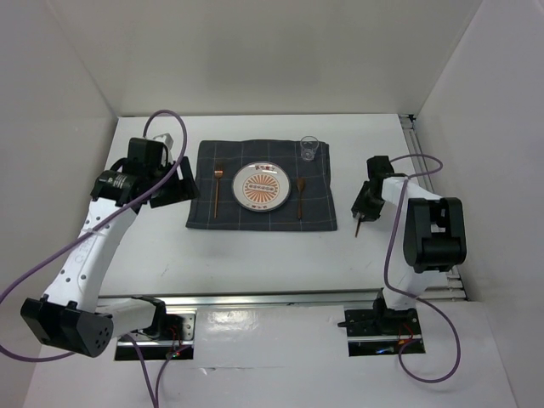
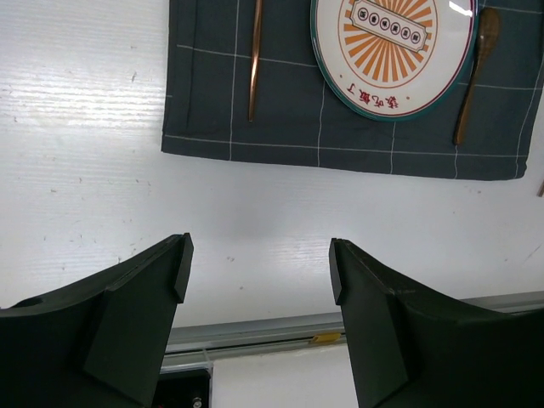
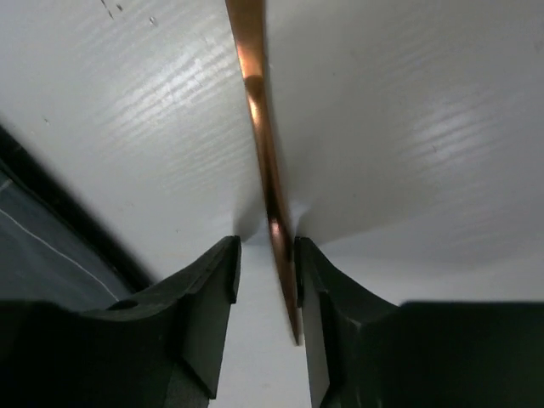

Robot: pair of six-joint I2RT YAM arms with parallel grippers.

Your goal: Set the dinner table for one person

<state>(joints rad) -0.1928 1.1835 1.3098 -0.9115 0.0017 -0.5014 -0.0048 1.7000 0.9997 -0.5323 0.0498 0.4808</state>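
On the white dinner table point(image 1: 255, 255) a dark grey checked cloth point(image 1: 204, 212) holds a patterned plate point(image 1: 262, 185), a copper fork point(image 1: 218, 191) to its left, a wooden spoon point(image 1: 299, 197) to its right and a clear glass point(image 1: 308, 149) at the far right corner. My right gripper point(image 1: 364, 208) is just right of the cloth, low over the table. In the right wrist view it point(image 3: 265, 255) straddles a thin copper utensil point(image 3: 259, 127), which touches one finger point(image 3: 327, 289); a gap remains at the other. My left gripper point(image 2: 259, 263) is open and empty, left of the cloth.
A metal rail point(image 1: 280, 297) runs along the table's near edge and another point(image 1: 414, 140) along its right edge. White walls enclose the left, far and right sides. Purple cables loop from both arms. The cloth's dark edge point(image 3: 34, 246) lies close to the right gripper.
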